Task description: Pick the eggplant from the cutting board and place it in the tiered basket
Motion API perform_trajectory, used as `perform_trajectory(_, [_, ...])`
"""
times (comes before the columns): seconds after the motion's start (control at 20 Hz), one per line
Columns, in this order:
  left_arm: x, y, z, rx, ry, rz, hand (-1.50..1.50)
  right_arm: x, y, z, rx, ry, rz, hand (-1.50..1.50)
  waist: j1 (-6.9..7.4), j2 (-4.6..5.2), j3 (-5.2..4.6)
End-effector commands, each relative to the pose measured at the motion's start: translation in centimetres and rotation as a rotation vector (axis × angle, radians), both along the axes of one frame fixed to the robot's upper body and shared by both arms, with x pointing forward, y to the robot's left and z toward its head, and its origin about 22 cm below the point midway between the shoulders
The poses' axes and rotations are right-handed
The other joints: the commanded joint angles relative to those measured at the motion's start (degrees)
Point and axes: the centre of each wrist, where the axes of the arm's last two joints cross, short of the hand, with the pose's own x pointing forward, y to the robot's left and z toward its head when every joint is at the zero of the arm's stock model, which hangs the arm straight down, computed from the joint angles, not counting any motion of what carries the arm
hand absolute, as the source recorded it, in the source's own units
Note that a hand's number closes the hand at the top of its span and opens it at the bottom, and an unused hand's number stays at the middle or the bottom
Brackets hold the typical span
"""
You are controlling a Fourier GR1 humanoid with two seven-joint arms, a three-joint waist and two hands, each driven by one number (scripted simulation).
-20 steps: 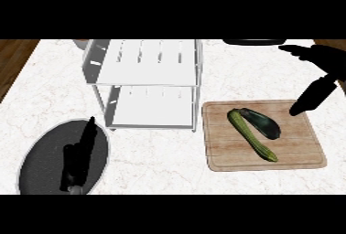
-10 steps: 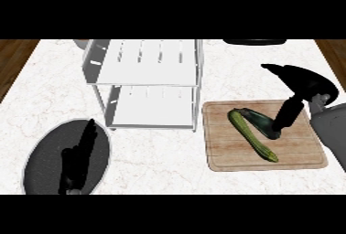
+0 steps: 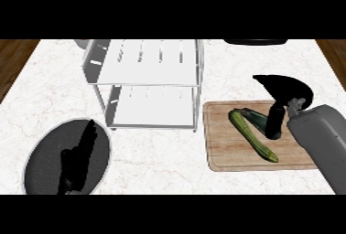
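Dark purple eggplant [image 3: 257,120] on wooden cutting board [image 3: 229,157], 4 o'clock of white tiered basket [image 3: 150,82]. Right hand [image 3: 283,98] fingers straight, above eggplant. Left hand [image 3: 78,157] relaxed, 7 o'clock.

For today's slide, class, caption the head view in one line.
Right robot hand reaches down toward the eggplant beside a zucchini on the cutting board, tiered basket waiting.

Likely a kitchen: a marble counter [image 3: 169,155] carries a wooden cutting board [image 3: 229,157], vegetables and a white tiered basket [image 3: 145,84].
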Motion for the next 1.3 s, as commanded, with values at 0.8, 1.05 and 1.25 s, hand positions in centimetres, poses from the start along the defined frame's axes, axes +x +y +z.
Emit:
perform_trajectory(0.8, [0.4,-1.7,-0.3,0.004,0.011,0.007,0.00,0.9,2.5,-3.0,-0.149,0.210,-0.017,-1.50,-0.15,-0.03,-0.02])
perform_trajectory(1.05, [-1.5,0.2,-0.2,0.015,-0.003,0.000,0.00,2.7,3.2,-4.8,-0.153,0.226,-0.019,-1.50,0.53,0.12,-0.01])
perform_trajectory(1.25, [0.7,-1.6,-0.1,0.008,0.014,0.012,0.00,1.0,2.2,-5.9,-0.174,0.253,-0.010,-1.50,-0.15,0.01,-0.02])
